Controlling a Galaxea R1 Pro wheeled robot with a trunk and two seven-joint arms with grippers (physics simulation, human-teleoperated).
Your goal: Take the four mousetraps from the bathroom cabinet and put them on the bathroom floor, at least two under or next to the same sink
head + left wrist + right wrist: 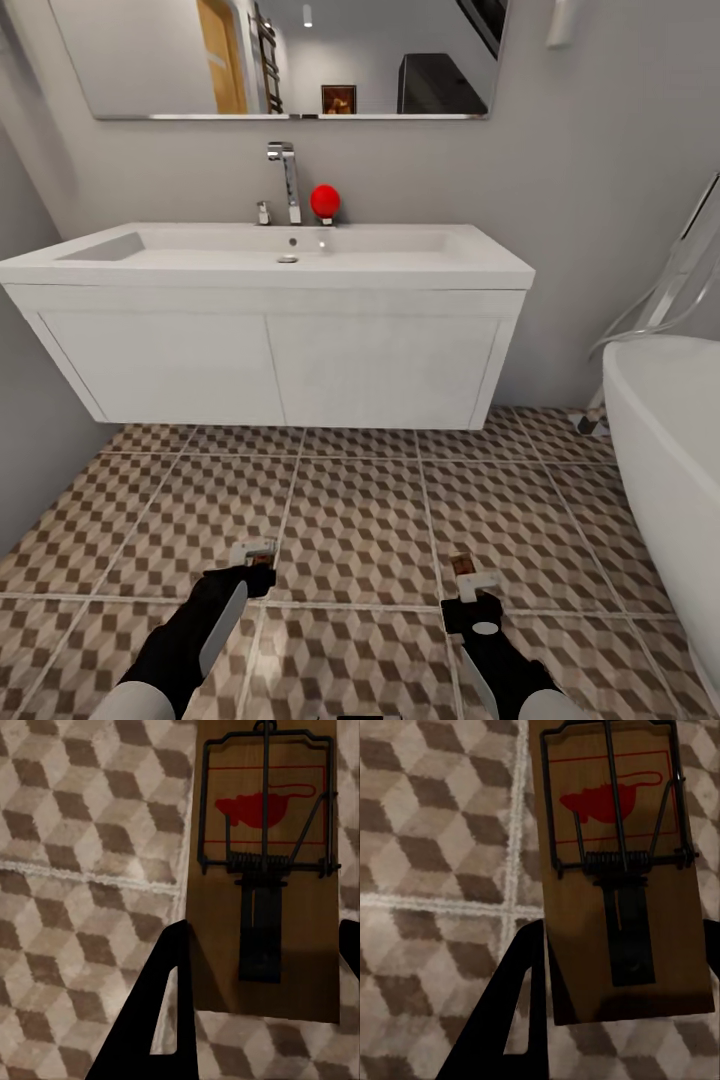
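Note:
Each gripper carries one mousetrap low over the bathroom floor (pixel 360 500), in front of the sink (pixel 290 250). In the head view the left gripper (pixel 254 566) is shut on a mousetrap (pixel 252 549), and the right gripper (pixel 466 588) is shut on another mousetrap (pixel 461 566). The left wrist view has its tan mousetrap (pixel 266 832), with wire and a red mark, clamped between the black fingers (pixel 169 1005) of the left gripper (pixel 266 937). In the right wrist view the right gripper (pixel 622 934) pinches the other mousetrap (pixel 619 832) between its fingers (pixel 521 1005). The cabinet is in view.
The white vanity (pixel 270 365) hangs off the wall with open floor beneath it. A chrome tap (pixel 288 175) and a red round object (pixel 324 201) stand on the basin's back edge. A white bathtub (pixel 670 450) borders the right side, and a grey wall (pixel 30 430) the left.

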